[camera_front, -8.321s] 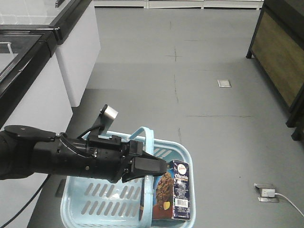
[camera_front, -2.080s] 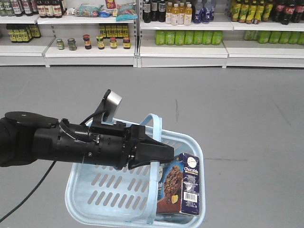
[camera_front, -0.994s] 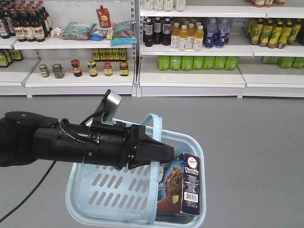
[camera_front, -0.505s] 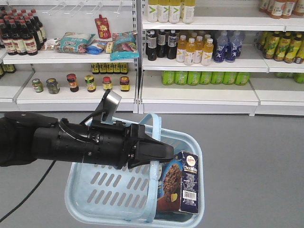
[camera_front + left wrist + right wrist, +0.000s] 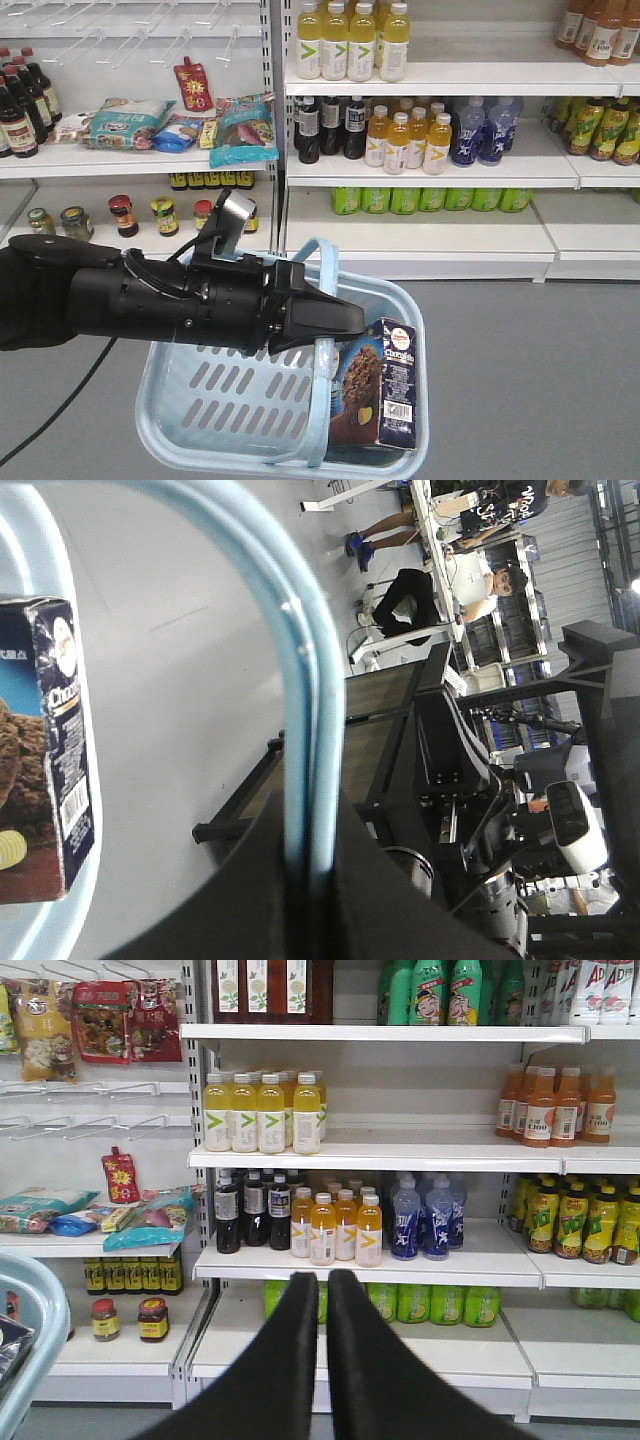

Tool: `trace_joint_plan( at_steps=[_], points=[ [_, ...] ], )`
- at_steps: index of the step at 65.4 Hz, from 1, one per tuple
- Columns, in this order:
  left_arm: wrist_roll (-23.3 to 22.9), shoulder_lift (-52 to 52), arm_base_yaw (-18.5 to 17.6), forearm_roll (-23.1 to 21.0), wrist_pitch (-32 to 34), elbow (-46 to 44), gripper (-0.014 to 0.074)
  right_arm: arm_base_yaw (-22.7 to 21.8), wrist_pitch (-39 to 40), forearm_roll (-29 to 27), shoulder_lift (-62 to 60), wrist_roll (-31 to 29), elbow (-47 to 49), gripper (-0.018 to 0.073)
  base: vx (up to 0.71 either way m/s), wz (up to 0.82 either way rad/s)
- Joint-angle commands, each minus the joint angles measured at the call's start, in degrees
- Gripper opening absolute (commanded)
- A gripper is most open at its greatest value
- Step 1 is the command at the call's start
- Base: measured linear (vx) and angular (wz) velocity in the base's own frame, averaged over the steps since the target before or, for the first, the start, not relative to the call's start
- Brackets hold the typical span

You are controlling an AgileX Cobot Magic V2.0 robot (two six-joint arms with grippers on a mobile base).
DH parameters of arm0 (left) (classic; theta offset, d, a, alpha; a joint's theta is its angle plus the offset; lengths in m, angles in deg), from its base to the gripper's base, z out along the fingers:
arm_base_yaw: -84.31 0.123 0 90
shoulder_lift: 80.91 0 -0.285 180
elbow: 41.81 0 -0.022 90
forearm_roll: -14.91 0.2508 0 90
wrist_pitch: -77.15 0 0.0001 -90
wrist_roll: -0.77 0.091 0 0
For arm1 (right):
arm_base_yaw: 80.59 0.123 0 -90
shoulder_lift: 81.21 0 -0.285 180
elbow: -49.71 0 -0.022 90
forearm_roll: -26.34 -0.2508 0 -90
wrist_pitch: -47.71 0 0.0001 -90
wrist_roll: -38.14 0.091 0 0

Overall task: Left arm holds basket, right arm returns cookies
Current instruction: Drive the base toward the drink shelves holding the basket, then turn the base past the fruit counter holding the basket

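Looking at this one, I'd say the job has barely started. The left arm (image 5: 150, 305) has its half covered: the left pincer (image 5: 352, 320) is clamped on the hoop handle (image 5: 322, 262) of the light blue basket (image 5: 190, 445), which hangs under it off the floor. The cookies (image 5: 385, 385) carton is still inside, standing upright in the corner just below and a bit past the pincer tip, close to the handle. So the whole "return" part is left, as far as I can tell: reach in, grab the carton, put it on a shelf.

The right pincer (image 5: 323, 1280) shows up at the right side of the left wrist view and in its own wrist view. Its fingers are pressed together with nothing between them, pointing at the shelves (image 5: 390, 1152) of drink bottles (image 5: 260, 1112), with snack packets (image 5: 145, 1222) off to its left. A sliver of basket rim sits at the far left edge there.

The front view gives the whole basket layout but no right arm at all. The left wrist view is the only close-up of the grip, with the handle running straight into the closed jaws. It also catches people (image 5: 470, 575) sitting way off in the background.
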Motion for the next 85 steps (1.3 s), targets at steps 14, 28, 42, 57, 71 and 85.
trace_joint_plan(
  at_steps=[14,28,42,57,71,85],
  points=[
    [0.23,2.47,-0.27,-6.89,-3.77,-1.91,-0.0003,-0.46,4.36,0.31,-0.75,-0.36,-0.96,-0.0006,0.37,-0.14],
    [0.23,2.47,-0.27,-6.89,-3.77,-1.91,-0.0003,-0.46,4.36,0.31,-0.75,-0.36,-0.96,-0.0006,0.34,-0.28],
    [0.23,2.47,-0.27,-6.89,-3.77,-1.91,-0.0003,-0.46,4.36,0.31,-0.75,-0.36,-0.96,-0.0006,0.3,-0.57],
    [0.23,2.47,-0.27,-6.89,-3.72,-1.91,-0.0003,-0.46,4.36,0.31,-0.75,-0.36,-0.96,-0.0006,0.25,-0.81],
    [0.23,2.47,-0.27,-6.89,-3.77,-1.91,-0.0003,-0.46,4.36,0.31,-0.75,-0.36,-0.96,-0.0006,0.22,-0.85],
    [0.23,2.47,-0.27,-6.89,-3.77,-1.91,-0.0003,-0.46,4.36,0.31,-0.75,-0.36,-0.96,-0.0006,0.21,-0.81]
  ],
)
